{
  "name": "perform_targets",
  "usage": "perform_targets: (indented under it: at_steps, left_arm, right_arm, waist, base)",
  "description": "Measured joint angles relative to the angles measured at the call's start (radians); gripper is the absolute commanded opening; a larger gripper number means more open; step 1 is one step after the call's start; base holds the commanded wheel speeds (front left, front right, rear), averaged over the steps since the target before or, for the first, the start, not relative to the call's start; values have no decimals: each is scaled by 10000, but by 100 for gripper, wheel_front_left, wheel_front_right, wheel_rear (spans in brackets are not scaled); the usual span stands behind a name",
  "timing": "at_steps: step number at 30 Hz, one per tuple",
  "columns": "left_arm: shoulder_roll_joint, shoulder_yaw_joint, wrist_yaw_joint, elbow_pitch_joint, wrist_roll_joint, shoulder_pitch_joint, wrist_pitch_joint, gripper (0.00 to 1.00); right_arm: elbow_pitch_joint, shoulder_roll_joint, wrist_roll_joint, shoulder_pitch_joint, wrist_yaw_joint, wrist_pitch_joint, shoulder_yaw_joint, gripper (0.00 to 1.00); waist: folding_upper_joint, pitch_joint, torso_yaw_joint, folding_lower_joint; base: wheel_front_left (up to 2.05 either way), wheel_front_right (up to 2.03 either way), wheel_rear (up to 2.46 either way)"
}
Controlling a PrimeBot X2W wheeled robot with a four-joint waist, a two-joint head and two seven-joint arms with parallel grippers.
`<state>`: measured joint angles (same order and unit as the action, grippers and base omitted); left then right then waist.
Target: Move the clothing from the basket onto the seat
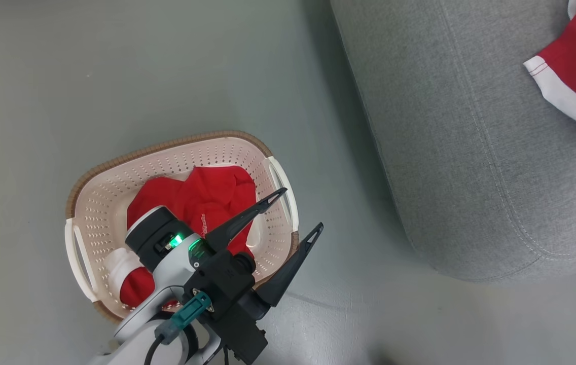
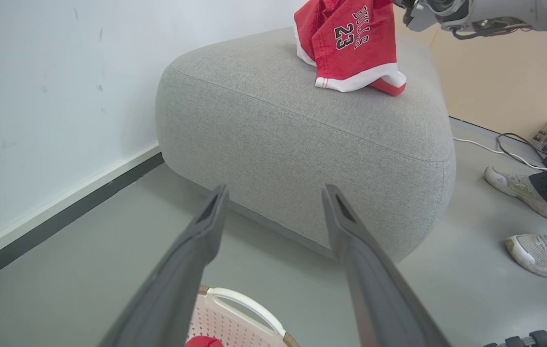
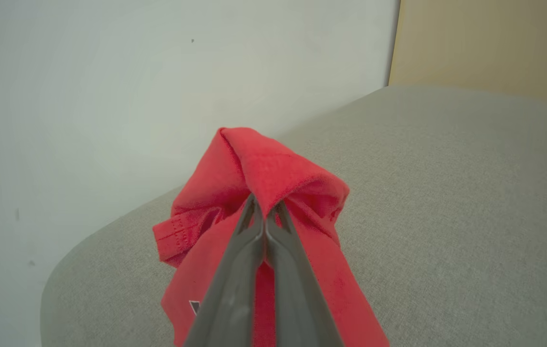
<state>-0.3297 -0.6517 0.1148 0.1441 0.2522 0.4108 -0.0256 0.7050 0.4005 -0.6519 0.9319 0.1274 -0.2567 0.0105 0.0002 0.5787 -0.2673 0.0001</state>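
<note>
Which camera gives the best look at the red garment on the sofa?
The left wrist view: the garment shows nearly whole, lettering readable, resting on the sofa. Head view crops it at the edge; right wrist view shows bunched fabric pinched by the right gripper.

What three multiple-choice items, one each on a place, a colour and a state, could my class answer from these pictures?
1. Where does the basket stand? A on a table; B on the floor; C on a shelf.
2. What colour is the trim on the jersey? A white; B blue; C yellow.
3. How is the right gripper? A open, empty; B shut on the jersey; C shut, empty.
Key: 1 B, grey floor surrounds it; 2 A, a white band edges its hem; 3 B, its fingers pinch a red fold.
</note>
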Motion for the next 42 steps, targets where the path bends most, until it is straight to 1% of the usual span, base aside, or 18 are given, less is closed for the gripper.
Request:
perform_targets:
  at_steps: [6, 8, 9, 10, 17, 24, 31, 37, 42]
  left_arm:
    - [-25, -4, 8, -75, 2, 31, 12, 100]
    - [-25, -12, 8, -117, 2, 107, 21, 100]
    - [-17, -21, 10, -161, 8, 156, 29, 100]
    - [-17, -25, 10, -198, 15, 177, 59, 100]
    - [59, -67, 12, -500, 54, 209, 257, 100]
    - [205, -117, 13, -823, 130, 216, 472, 100]
    - [408, -75, 0, -1266, 408, 197, 731, 100]
    - [606, -40, -92, -1651, 545, 110, 974, 100]
    - [825, -2, -186, -1904, 635, 52, 1162, 100]
  right_arm:
    - [629, -228, 0, -62, 0, 0, 148, 0]
    - [723, -228, 6, -58, 0, 0, 173, 44]
    - [823, -209, 12, -48, 0, 0, 182, 94]
    - [892, -188, 13, -44, 0, 0, 196, 100]
    - [970, -362, 330, -96, 0, 0, 79, 100]
    - [959, -669, 662, -542, 0, 0, -144, 100]
    - [360, -1164, 1129, -1337, -44, 2, -550, 100]
    - [-209, -1285, 1565, -1894, -217, 0, -884, 100]
    - [-767, -1429, 1881, -2475, -286, 2, -1172, 100]
  waist:
    - [-1, 148, 20, 0]
    - [-1, 157, 26, -1]
    - [-1, 150, 33, 0]
    - [-2, 138, 45, 0]
    - [-1, -76, 114, -1]
    - [-2, -443, 171, -1]
    - [-2, -969, 246, -2]
    - [-2, -1448, 398, -2]
    - [-2, -1863, 656, -2]
  base:
    - [0, 0, 0]
    - [0, 0, 0]
    - [0, 0, 0]
    - [0, 0, 0]
    - [0, 0, 0]
    - [0, 0, 0]
    - [0, 0, 0]
    - [0, 0, 0]
    - [0, 0, 0]
